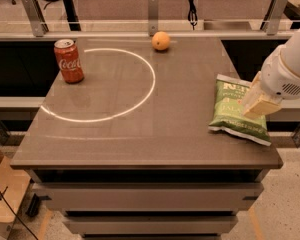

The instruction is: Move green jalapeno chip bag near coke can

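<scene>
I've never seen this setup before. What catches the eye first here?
The pale gripper hangs at the right edge of the table, over the green chip bag. Far off at the back left stands the red coke can, and an orange sits at the back edge.
</scene>
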`<act>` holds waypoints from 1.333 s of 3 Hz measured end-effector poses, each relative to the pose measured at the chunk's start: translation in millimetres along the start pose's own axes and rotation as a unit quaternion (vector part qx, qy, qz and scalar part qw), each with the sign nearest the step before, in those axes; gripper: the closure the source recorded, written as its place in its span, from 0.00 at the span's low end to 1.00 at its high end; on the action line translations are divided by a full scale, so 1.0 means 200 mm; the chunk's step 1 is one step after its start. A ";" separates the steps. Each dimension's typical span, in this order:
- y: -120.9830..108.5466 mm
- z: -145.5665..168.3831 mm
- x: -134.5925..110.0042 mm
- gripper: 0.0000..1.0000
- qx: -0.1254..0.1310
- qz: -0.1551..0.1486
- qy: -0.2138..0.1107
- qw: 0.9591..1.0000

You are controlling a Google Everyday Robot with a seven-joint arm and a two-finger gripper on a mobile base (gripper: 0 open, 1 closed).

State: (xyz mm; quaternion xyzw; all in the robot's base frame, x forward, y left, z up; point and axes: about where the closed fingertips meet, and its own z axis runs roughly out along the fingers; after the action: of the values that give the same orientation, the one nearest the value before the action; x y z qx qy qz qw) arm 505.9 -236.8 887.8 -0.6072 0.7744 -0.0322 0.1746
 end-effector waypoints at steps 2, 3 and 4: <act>0.01 0.03 -0.02 0.87 -0.015 -0.002 0.003 1.000; 0.00 0.00 -0.02 0.64 -0.011 0.000 -0.001 1.000; -0.03 -0.01 -0.02 0.41 -0.009 0.006 -0.015 1.000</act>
State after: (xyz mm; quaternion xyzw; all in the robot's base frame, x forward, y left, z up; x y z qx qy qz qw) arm 511.7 -235.0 892.3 -0.6043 0.7757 -0.0150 0.1811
